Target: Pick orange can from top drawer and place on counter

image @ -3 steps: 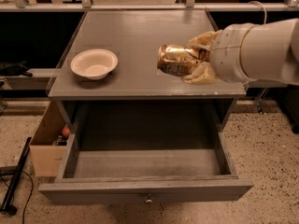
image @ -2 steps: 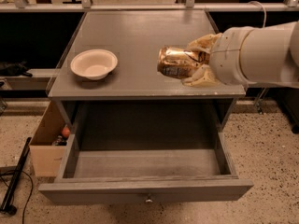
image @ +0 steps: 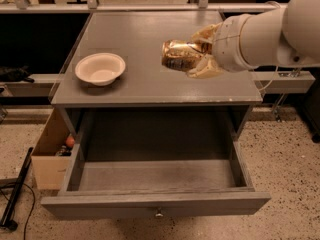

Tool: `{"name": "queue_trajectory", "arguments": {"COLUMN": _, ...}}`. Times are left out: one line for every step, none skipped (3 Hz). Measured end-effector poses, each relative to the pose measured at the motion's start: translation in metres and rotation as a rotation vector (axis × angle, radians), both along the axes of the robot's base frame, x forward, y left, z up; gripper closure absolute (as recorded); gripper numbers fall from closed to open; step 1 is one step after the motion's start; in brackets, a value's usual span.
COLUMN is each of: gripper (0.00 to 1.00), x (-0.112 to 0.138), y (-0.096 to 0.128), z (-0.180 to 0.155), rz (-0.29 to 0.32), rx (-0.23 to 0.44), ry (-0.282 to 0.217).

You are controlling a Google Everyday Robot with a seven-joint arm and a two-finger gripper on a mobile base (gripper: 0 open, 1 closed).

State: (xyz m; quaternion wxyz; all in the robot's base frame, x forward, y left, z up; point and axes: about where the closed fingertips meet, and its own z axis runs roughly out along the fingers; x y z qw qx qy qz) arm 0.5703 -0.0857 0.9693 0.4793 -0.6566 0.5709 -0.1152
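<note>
My gripper (image: 192, 55) comes in from the right on a white arm and is shut on the orange can (image: 176, 55), a shiny golden-brown can held on its side. The can hangs above the right half of the grey counter (image: 145, 29); it does not touch the surface. The top drawer (image: 156, 176) is pulled fully open below the counter's front edge and its grey floor shows nothing in it. Its small metal knob (image: 159, 214) sits at the middle of the front panel.
A cream bowl (image: 100, 68) stands on the left part of the counter. A cardboard box (image: 52, 151) with small items sits on the floor left of the drawer. A black pole (image: 15, 194) lies at far left. Railings run behind the counter.
The can and gripper have shifted slightly away from the counter's front edge. The drawer and bowl have not moved.
</note>
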Motion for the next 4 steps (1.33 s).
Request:
{"name": "queue_trajectory", "arguments": {"gripper": 1.0, "x": 0.038, "y": 0.003, "z": -0.016, "rz": 0.028, "rx": -0.01, "ry": 0.032}}
{"name": "queue_trajectory", "arguments": {"gripper": 1.0, "x": 0.069, "y": 0.002, "z": -0.041, "rz": 0.045, "rx": -0.028, "ry": 0.076}}
{"name": "queue_trajectory", "arguments": {"gripper": 1.0, "x": 0.087, "y": 0.002, "z": -0.068, "rz": 0.059, "rx": -0.042, "ry": 0.124}}
{"name": "queue_trajectory", "arguments": {"gripper": 0.74, "x": 0.087, "y": 0.002, "z": -0.07, "rz": 0.06, "rx": -0.042, "ry": 0.128}}
